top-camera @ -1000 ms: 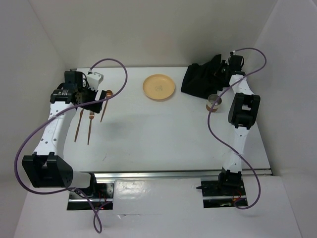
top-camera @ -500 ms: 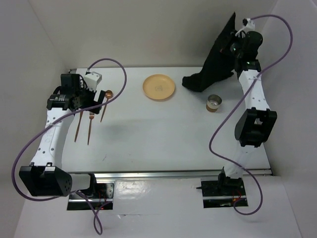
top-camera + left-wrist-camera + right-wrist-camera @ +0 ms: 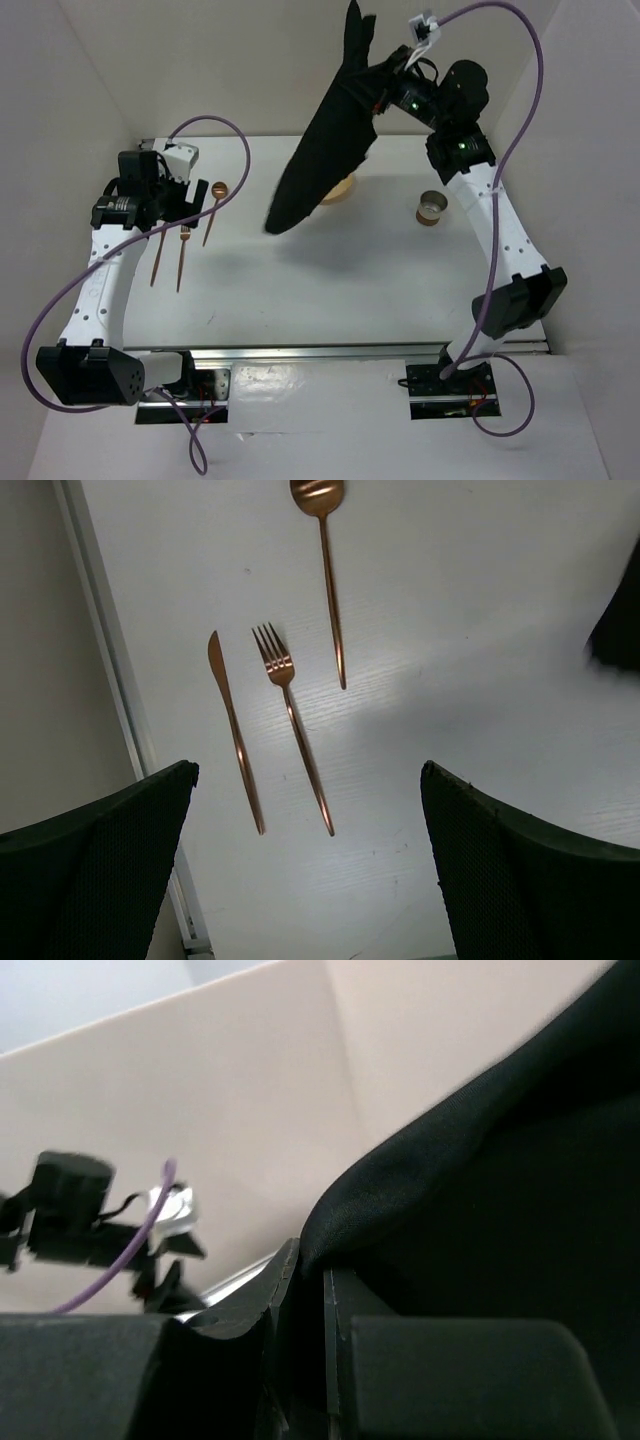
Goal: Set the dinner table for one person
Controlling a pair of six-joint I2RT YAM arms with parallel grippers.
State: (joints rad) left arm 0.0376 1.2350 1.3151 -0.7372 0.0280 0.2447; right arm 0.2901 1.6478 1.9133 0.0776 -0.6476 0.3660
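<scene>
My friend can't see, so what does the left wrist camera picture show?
A copper knife, fork and spoon lie apart on the white table, knife at the left, spoon farthest up. The left end effector hangs open above them, its dark fingers at the bottom corners, and black cloth shows at the right edge.

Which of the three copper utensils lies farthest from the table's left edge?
The spoon: round-bowled, rightmost, and set farther back than the fork and knife, which lie side by side.
</scene>
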